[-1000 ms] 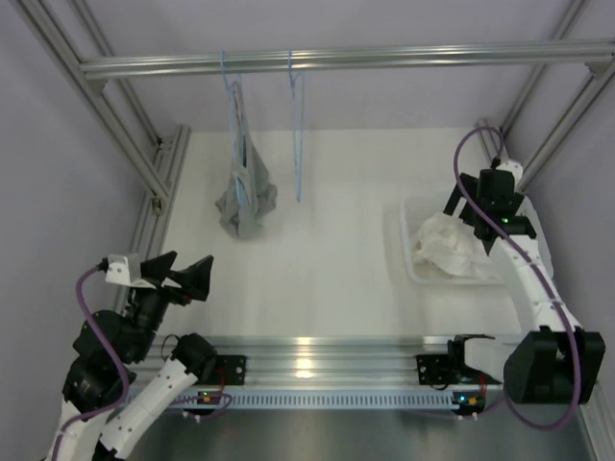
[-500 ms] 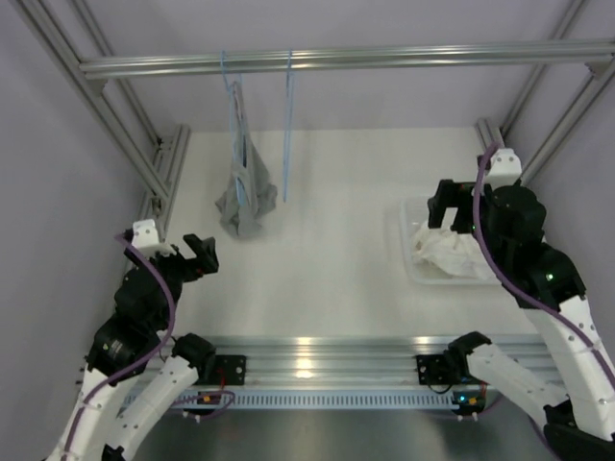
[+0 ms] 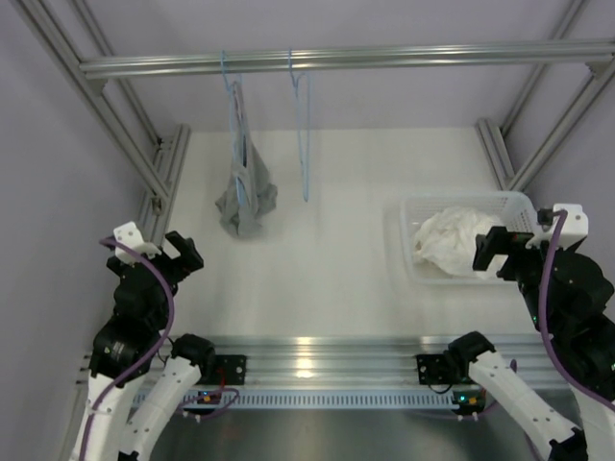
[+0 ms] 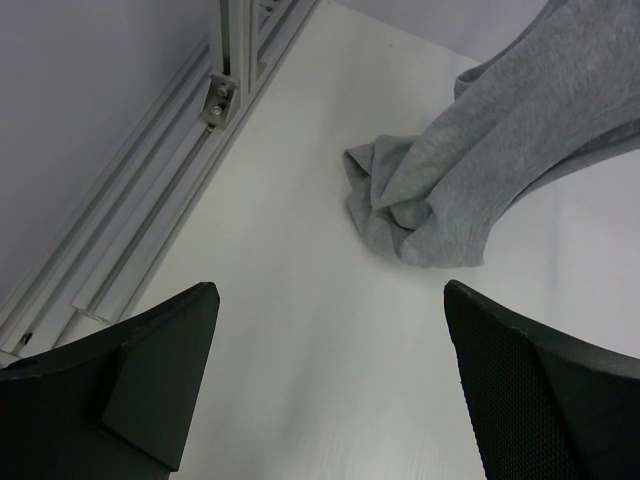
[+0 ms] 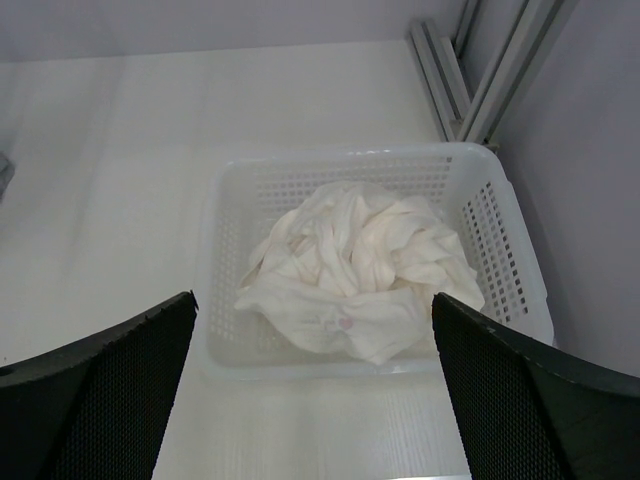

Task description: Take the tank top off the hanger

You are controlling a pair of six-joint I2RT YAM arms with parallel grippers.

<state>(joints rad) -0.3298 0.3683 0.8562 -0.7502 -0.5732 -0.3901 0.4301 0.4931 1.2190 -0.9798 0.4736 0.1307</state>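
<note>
Right gripper [image 3: 488, 252] withdrawn, hanger [image 3: 305, 181] swung right

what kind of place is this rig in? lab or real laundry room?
Most likely a lab test cell, not a home: an aluminium extrusion frame boxes in a plain white table, a bare hanger hangs from its top rail, and the tank top lies in a plastic basket.

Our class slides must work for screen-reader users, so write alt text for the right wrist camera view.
A crumpled white tank top lies in a white perforated basket on a white table, seen from above. The right gripper is open and empty, its black fingers at the bottom corners; aluminium frame rails run along the top right.
</note>
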